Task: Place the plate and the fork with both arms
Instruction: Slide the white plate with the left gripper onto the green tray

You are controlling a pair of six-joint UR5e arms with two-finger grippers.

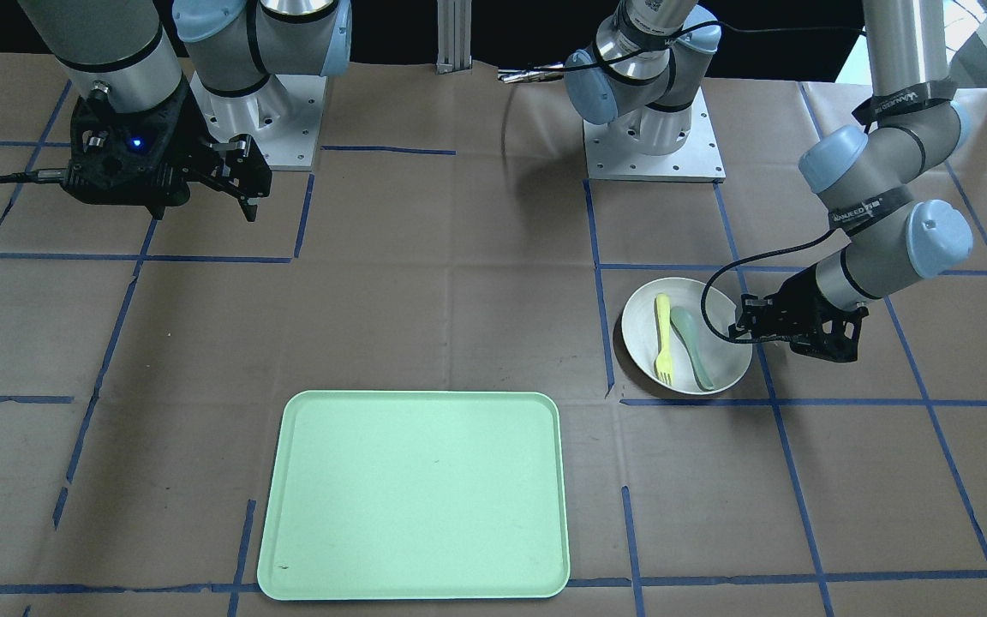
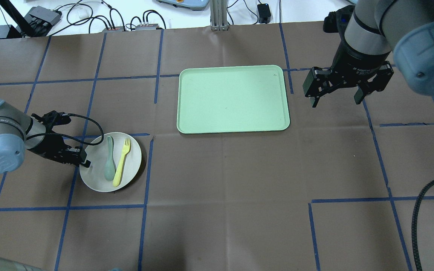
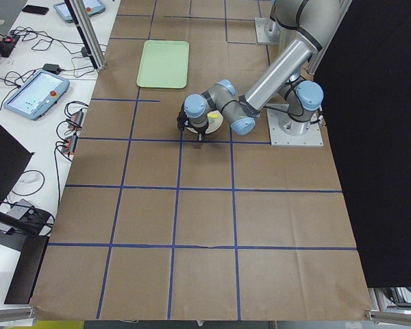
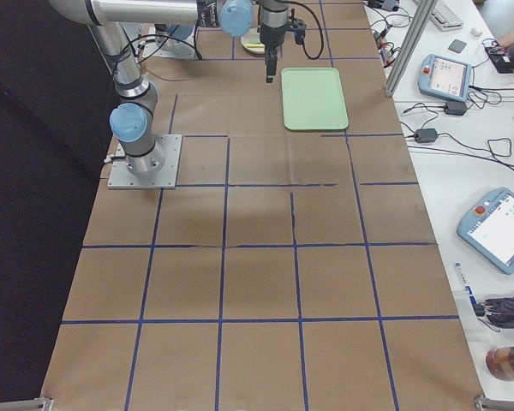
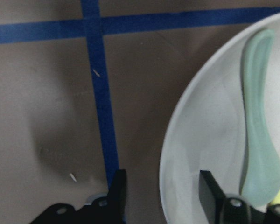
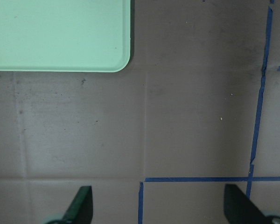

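The round off-white plate [image 2: 132,158] lies left of the mint-green rectangular tray [image 2: 234,98], away from the tabletop's edges. It carries the small yellow plastic fork [image 2: 122,162] and a grey-green spoon [image 2: 109,165].

The left gripper [image 5: 161,191] has its fingers apart, one on each side of the rim. The right gripper [image 2: 336,98] hangs spread and empty.

The plate looks stiff, light and smooth. I think the raised rim is the place to pinch it, and it should stay level because the loose cutlery would slide.

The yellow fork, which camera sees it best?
Overhead view: the whole fork lies unblocked on the plate. The front view shows it, the left wrist only a yellow sliver, the side views almost nothing, right wrist none.
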